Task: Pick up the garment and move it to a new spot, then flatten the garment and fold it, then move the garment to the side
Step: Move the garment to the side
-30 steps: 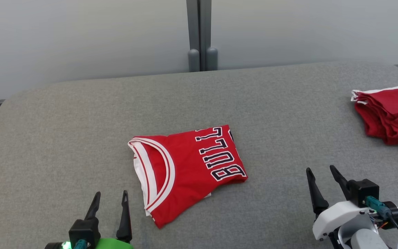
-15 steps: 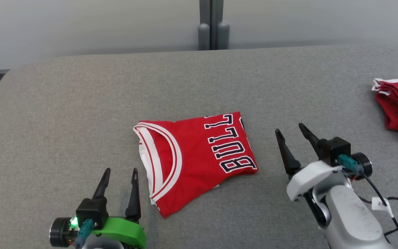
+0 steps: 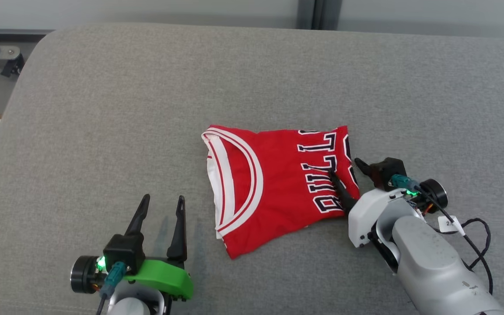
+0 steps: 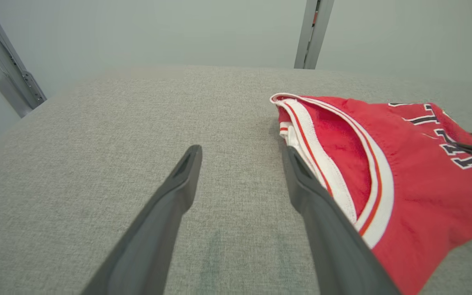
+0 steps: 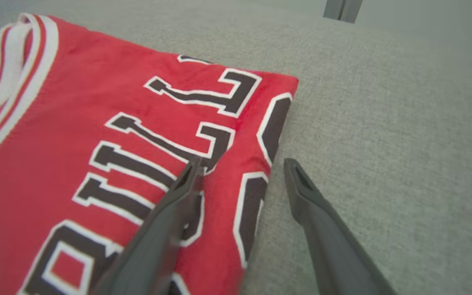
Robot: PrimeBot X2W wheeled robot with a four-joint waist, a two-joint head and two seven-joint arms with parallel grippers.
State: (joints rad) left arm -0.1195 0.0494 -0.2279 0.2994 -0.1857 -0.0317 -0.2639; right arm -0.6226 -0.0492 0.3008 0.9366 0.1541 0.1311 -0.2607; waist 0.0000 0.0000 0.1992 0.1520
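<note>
A folded red basketball jersey [image 3: 278,183] lies flat near the middle of a grey upholstered surface [image 3: 103,109], with its white-and-red striped neckline toward the robot's left and the black, white-edged "BULLS" lettering toward its right. The right gripper [image 3: 344,167] sits at the jersey's lettered edge with its two dark fingers spread apart and nothing held between them. In the right wrist view the gripper [image 5: 242,163] straddles that edge: one finger lies over the letters of the jersey [image 5: 55,143], and the other is over bare grey fabric just beside the fold. Whether either fingertip presses the cloth cannot be told. A black cable [image 3: 475,227] loops beside the pale right forearm. The left gripper [image 3: 164,197], carried on a green wrist band [image 3: 160,278], is also spread wide and empty. It points up the surface on the neckline side, with a strip of grey between it and the garment. From the left wrist camera, the gripper [image 4: 243,150] frames bare upholstery, and the jersey [image 4: 416,164] lies just to its right. A grey post [image 3: 317,13] stands beyond the far edge.
</note>
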